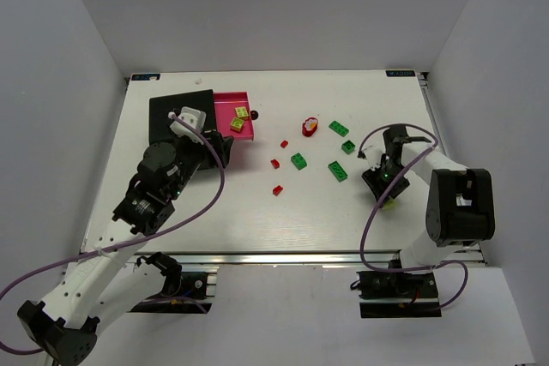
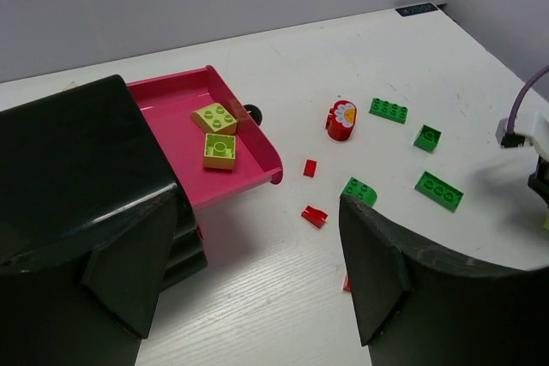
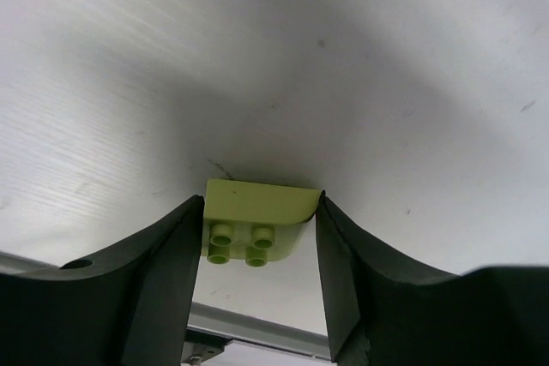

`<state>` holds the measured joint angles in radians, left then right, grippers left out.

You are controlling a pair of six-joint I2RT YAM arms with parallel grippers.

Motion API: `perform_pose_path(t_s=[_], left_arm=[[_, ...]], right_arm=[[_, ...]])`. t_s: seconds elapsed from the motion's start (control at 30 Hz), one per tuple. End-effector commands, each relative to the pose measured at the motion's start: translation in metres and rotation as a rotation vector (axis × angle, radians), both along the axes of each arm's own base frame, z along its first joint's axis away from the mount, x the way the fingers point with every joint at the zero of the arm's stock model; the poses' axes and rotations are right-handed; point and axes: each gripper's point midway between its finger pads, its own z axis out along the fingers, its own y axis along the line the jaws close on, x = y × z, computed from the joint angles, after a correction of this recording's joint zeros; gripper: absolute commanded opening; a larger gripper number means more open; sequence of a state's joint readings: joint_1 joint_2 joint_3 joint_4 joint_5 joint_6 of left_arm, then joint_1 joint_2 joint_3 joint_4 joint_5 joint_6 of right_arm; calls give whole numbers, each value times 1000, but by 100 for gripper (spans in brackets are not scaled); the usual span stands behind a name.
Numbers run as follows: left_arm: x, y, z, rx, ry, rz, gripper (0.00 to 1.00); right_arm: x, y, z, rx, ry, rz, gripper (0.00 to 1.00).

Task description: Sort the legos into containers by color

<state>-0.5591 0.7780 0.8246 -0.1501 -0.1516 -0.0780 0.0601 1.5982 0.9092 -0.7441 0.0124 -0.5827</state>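
White laminate forms the table, shut in on three sides by plain pale walls, with an aluminium rail along the near edge where both arms are bolted. At the far left sits the glossy black box, and touching its right side is the pink box, which holds two lime bricks lying side by side (one stud-side up, the other showing a round hollow). A dark round knob pokes out at the pink box's right edge. Scattered over the middle of the table are a red cylinder with a flower print, four dark green bricks and three small red pieces, all apart from one another. The left gripper hangs just beside the pink box's near corner, its fingers spread wide with nothing between them; the arm covers part of the black box from above. On the right side of the table, well apart from the boxes, the right gripper is moving just over the surface, its fingers pressed against the two sides of a lime brick that it carries. A purple cable loops beside that arm.
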Motion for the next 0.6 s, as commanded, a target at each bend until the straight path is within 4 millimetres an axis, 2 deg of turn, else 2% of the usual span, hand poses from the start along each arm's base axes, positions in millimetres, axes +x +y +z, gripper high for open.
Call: perform_pose_path(t_s=[0.0,0.03,0.1,0.13,0.2,0.23,0.27,0.3,0.33,0.37,0.4,0.43,0.47,0.5,0.53,0.57], left_arm=[[-1,6,6,-7,-29,23,86],[-2,8,7,-7,-36,28,86],[0,12,7,-4,-40,51,86],[0,13,5,3,-37,58,86],[2,20,6,4,-45,89,86],[3,21,4,12,-44,96,86],[3,23,4,12,-45,105,86],[3,27,6,11,-55,124,86],[3,30,4,21,-57,137,86],[4,32,3,23,-60,149,86],[3,38,7,16,-76,179,86],[3,41,6,21,-79,194,86],[3,45,3,27,-79,211,86],[3,51,5,24,-87,239,86],[3,53,5,30,-92,251,86],[4,57,3,34,-91,268,86]], right_arm=[[45,40,42,167,-116,74,2],[52,62,53,247,-126,116,0],[67,86,70,317,-146,161,0],[81,119,91,376,-196,240,0],[97,144,100,417,-219,287,0],[108,170,119,453,-265,345,0],[111,193,127,475,-283,398,0],[114,215,126,494,-283,442,0],[120,230,131,523,-295,465,0],[132,255,157,559,-364,513,0],[135,274,153,576,-349,540,0],[140,289,162,608,-371,563,1],[155,306,191,637,-452,591,1],[154,329,186,657,-435,615,1],[161,342,193,677,-461,624,1],[168,358,217,704,-526,646,1]])
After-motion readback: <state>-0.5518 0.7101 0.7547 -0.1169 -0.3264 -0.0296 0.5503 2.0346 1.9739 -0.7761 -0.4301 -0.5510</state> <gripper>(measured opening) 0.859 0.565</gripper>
